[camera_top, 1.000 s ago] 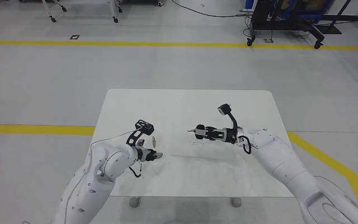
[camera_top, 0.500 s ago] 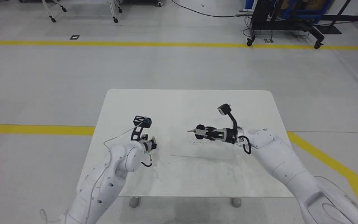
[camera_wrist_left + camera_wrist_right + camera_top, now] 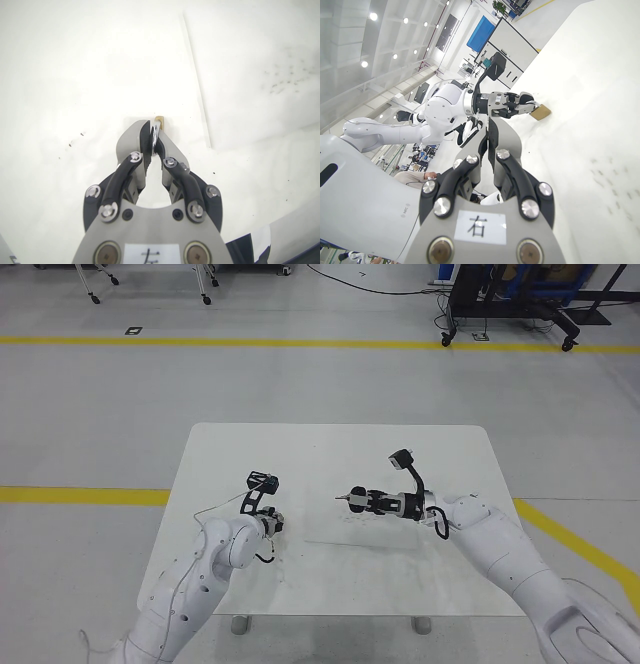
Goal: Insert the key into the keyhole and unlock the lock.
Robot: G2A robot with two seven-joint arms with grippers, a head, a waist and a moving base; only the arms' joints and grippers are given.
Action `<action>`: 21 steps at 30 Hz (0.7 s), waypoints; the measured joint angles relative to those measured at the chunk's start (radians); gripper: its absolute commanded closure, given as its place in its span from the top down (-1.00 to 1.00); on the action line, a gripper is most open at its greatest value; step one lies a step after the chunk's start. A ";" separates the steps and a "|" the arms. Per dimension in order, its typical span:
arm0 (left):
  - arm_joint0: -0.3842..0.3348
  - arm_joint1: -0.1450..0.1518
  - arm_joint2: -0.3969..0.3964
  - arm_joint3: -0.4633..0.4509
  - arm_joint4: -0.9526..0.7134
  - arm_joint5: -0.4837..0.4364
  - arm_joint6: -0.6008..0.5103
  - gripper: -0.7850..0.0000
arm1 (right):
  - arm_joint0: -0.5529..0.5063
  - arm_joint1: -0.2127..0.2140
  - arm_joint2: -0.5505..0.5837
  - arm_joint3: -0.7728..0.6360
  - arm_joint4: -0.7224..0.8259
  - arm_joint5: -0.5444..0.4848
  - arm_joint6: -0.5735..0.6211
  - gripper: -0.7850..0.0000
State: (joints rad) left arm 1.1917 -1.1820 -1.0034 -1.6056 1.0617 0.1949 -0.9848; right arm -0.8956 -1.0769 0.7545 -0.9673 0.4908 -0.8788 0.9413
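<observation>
Plainly, left tool grips the lock, right tool the key.

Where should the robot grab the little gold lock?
By its metal loop, coming in from the loop end, as the left end effector does now. The loop is thin enough to pinch, and the gold body of the lock probably stays bare for the key.

Glossy white arms; grey metal left gripper and right gripper with black ribbed pads, black link bars, silver screws, white label wristward.
</observation>
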 measured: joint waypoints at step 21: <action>0.236 0.004 -0.217 -0.142 -0.523 -0.363 0.508 -1.00 | 0.000 0.000 0.000 0.000 0.000 0.000 0.000 -1.00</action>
State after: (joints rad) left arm 1.4281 -1.1781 -1.2205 -1.7478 0.5386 -0.1678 -0.4768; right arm -0.8956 -1.0769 0.7545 -0.9673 0.4908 -0.8788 0.9413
